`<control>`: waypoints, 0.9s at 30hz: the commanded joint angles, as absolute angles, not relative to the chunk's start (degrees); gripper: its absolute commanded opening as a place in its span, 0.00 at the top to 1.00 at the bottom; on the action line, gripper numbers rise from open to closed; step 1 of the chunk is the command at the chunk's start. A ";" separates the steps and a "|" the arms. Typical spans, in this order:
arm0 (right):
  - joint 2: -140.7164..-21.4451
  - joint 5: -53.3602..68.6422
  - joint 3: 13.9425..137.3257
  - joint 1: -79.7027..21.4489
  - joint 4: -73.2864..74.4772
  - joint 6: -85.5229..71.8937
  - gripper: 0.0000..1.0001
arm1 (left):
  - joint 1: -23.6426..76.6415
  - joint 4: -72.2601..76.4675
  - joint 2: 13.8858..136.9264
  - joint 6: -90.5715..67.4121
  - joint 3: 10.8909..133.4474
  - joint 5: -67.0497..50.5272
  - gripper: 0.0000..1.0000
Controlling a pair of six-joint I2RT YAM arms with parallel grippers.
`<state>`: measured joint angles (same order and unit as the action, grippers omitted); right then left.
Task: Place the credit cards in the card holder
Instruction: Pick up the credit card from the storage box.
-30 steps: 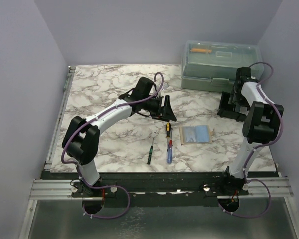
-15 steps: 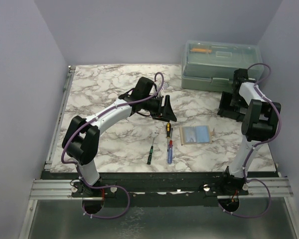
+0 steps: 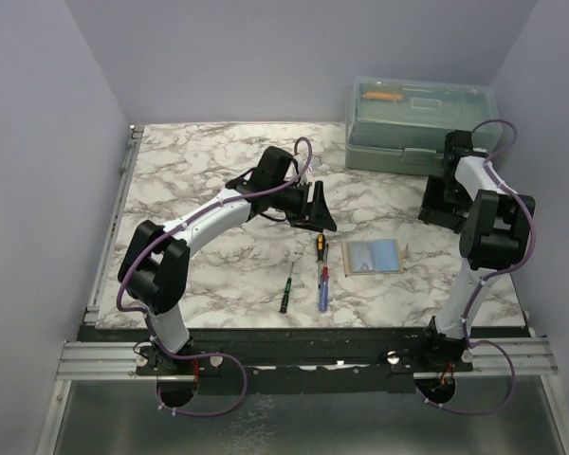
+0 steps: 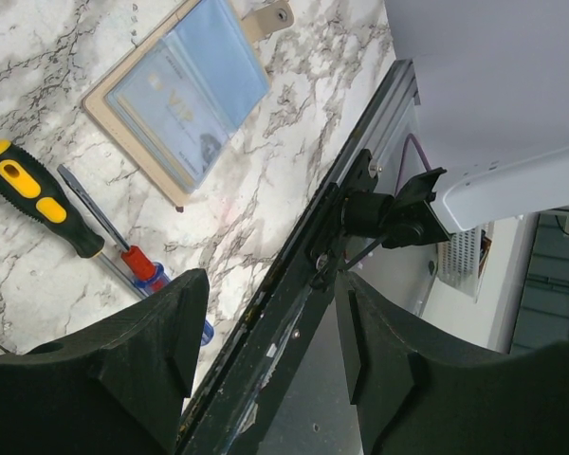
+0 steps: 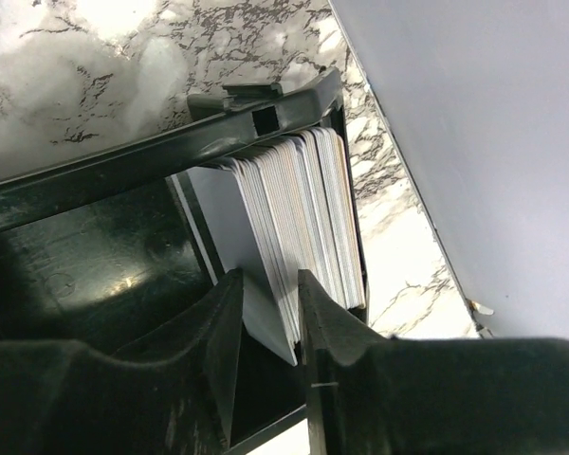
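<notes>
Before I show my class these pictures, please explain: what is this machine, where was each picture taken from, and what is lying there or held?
Two robot arms are bolted to a marble-patterned table. One picture looks down from above; the other two come from cameras on each wrist. On the table lie three screwdrivers, a green toolbox and the open tan card holder, with its bluish clear pockets empty. The left arm's fingers are open and hold nothing. The right arm's fingers straddle the front credit cards of a stack standing in a black tray; whether they grip is unclear.
</notes>
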<state>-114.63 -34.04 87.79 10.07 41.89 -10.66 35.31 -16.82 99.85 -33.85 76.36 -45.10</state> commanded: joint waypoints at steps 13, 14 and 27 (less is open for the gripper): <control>-110.69 -35.52 90.04 10.33 43.85 -11.18 0.96 | 35.07 -15.56 99.56 -34.26 75.41 -47.28 0.38; -110.30 -35.21 90.08 10.37 43.94 -11.26 0.97 | 35.07 -15.48 99.62 -34.27 75.41 -47.26 0.38; -102.04 -29.04 88.67 10.33 46.04 -14.13 1.00 | 35.16 -14.95 100.16 -34.52 74.98 -47.72 0.37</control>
<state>-107.46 -31.66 89.06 10.09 44.62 -12.43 35.31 -16.29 99.85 -34.48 75.99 -45.89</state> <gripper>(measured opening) 0.005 0.625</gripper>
